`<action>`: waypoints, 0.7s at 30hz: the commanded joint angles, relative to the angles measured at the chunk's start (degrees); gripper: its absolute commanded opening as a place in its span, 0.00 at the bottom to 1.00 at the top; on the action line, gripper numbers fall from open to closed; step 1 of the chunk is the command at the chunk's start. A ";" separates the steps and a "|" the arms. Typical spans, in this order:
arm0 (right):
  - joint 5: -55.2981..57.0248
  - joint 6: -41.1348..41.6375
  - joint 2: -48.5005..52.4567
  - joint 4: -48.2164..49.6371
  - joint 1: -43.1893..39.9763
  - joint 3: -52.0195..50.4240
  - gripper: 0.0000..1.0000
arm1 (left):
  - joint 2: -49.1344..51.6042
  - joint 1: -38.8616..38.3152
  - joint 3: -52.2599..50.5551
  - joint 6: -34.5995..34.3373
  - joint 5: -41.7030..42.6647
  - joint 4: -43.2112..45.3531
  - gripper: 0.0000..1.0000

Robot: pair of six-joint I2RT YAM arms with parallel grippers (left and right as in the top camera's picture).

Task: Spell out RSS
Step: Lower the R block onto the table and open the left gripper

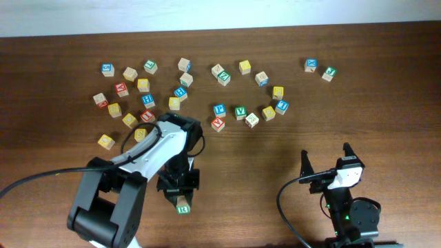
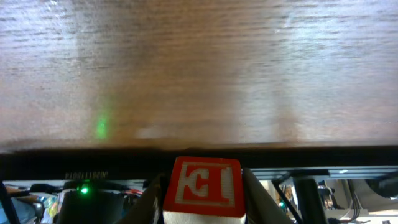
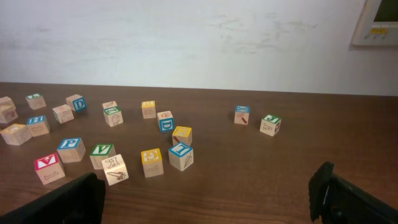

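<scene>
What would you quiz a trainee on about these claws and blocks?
1. True or false: the right claw is holding something.
2. The left claw grips a block. Its wrist camera shows a face printed in: A red, B blue, C yellow.
3. How many blocks sit apart at the table's far right?
Key: 1 false, it is open and empty; 2 A; 3 two.

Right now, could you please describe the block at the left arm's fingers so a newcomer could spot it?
Start at the table's near edge, away from the scattered blocks farther back. One block sits there between the left fingers. It alone has no neighbours, showing a green-printed top and a red-framed side.
</scene>
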 commanded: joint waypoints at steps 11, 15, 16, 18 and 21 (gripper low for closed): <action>0.11 -0.24 -0.37 -0.22 -0.37 -0.37 0.98 | 1.38 -0.17 -14.27 1.33 5.29 12.55 0.31; 0.11 -0.24 -0.37 -0.22 -0.37 -0.37 0.98 | 1.38 -0.17 -14.27 1.33 5.27 14.95 0.31; 0.11 -0.24 -0.37 -0.22 -0.37 -0.37 0.98 | 1.38 -0.17 -14.25 1.33 4.81 15.08 0.31; 0.11 -0.22 -0.37 -0.22 -0.37 -0.37 0.98 | 1.38 -0.17 -13.51 1.36 3.34 13.35 0.32; 0.11 -0.24 -0.37 -0.22 -0.37 -0.37 0.98 | 1.36 0.59 -5.53 1.36 -4.63 5.81 0.35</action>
